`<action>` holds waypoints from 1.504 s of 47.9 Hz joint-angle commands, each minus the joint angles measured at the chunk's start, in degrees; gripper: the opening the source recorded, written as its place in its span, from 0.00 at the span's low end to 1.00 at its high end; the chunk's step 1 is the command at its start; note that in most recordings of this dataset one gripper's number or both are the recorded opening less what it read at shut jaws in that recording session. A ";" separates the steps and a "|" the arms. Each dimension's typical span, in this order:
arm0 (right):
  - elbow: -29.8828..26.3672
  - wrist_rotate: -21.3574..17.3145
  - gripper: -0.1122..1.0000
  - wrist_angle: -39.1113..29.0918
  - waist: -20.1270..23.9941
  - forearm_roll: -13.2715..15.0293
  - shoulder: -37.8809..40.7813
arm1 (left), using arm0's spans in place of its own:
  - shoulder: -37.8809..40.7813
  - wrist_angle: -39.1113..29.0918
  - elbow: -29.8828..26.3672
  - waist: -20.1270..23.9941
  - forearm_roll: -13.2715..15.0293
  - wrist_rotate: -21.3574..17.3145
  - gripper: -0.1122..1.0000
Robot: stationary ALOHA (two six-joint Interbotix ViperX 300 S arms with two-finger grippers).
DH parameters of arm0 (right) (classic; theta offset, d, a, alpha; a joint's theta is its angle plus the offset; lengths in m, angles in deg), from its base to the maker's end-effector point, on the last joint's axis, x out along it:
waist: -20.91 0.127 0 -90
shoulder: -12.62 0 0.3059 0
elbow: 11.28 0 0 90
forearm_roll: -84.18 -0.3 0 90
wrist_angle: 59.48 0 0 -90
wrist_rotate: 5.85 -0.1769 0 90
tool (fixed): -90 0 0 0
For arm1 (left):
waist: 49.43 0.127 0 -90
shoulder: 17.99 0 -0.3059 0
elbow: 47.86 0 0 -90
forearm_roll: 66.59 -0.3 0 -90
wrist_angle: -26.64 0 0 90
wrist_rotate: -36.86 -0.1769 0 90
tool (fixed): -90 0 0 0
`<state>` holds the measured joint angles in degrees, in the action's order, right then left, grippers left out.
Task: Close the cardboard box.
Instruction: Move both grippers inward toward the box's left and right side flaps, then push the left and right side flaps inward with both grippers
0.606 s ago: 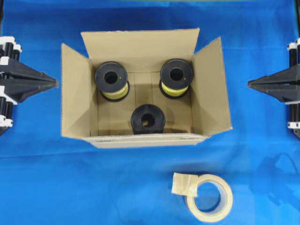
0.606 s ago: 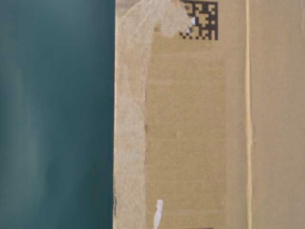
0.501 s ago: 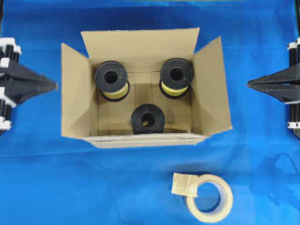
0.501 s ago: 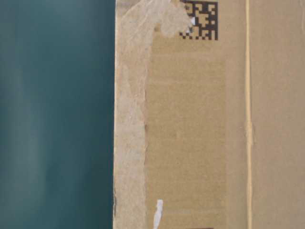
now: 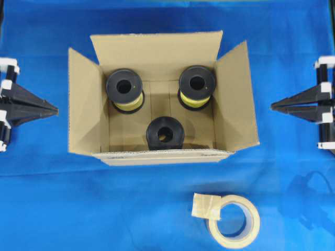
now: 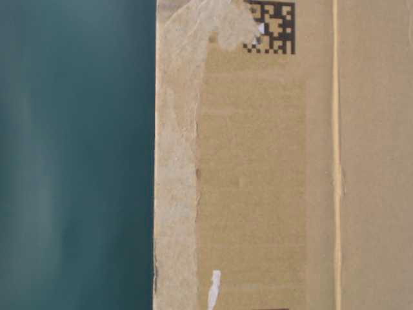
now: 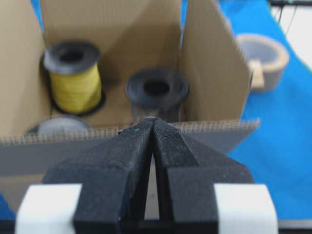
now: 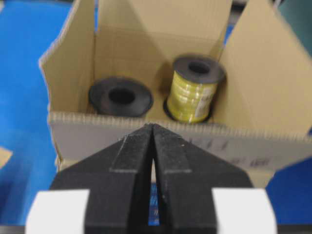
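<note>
The cardboard box (image 5: pixel 157 52) stands open in the middle of the blue cloth, with all its flaps up or splayed outward. Inside are two spools of yellow wire (image 5: pixel 124 90) and one black spool (image 5: pixel 165 132). My left gripper (image 5: pixel 55 110) is shut, empty, and points at the left flap (image 5: pixel 84 102) from a short gap away. My right gripper (image 5: pixel 272 107) is shut, empty, and apart from the right flap (image 5: pixel 236 99). The left wrist view has the left gripper (image 7: pixel 153 121) before the flap edge. In the right wrist view the right gripper (image 8: pixel 152 126) faces the box (image 8: pixel 263 87).
A beige tape roll (image 5: pixel 234 220) with a loose end lies on the cloth in front of the box, to the right. The table-level view is filled by the box wall (image 6: pixel 277 168) with a QR code (image 6: pixel 271 26) and old tape.
The left gripper has drawn back a little to the left, away from the box. The right gripper's tip has edged slightly toward the box. The box has not moved.
</note>
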<state>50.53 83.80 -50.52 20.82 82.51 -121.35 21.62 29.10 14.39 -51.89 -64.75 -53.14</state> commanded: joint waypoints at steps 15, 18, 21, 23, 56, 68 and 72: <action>4.66 -0.09 0.10 12.13 -0.09 -5.01 11.69 | 3.43 3.25 4.39 1.05 0.53 2.37 0.10; 4.66 -0.09 0.10 13.89 -0.09 -5.01 13.36 | 3.87 4.22 4.83 1.05 0.44 3.08 0.10; 4.66 -0.09 0.10 15.21 -0.09 -5.01 14.41 | 4.39 5.01 5.01 1.05 0.53 3.60 0.10; 4.57 -0.09 0.10 15.82 -0.09 -5.01 14.68 | 4.83 5.45 5.01 1.05 0.53 3.69 0.10; -11.78 0.70 0.10 18.46 -1.32 -4.83 31.64 | 29.88 22.15 -5.98 3.16 0.53 1.85 0.10; -18.63 0.70 0.10 19.16 -1.32 -4.83 40.43 | 38.23 22.68 -11.69 4.04 0.53 1.76 0.10; -20.30 0.70 0.10 19.16 -1.41 -4.83 42.19 | 40.87 22.06 -13.80 4.13 0.44 1.67 0.10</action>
<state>32.95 84.41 -32.06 19.50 77.67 -80.13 61.09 51.16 3.23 -48.03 -64.31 -51.29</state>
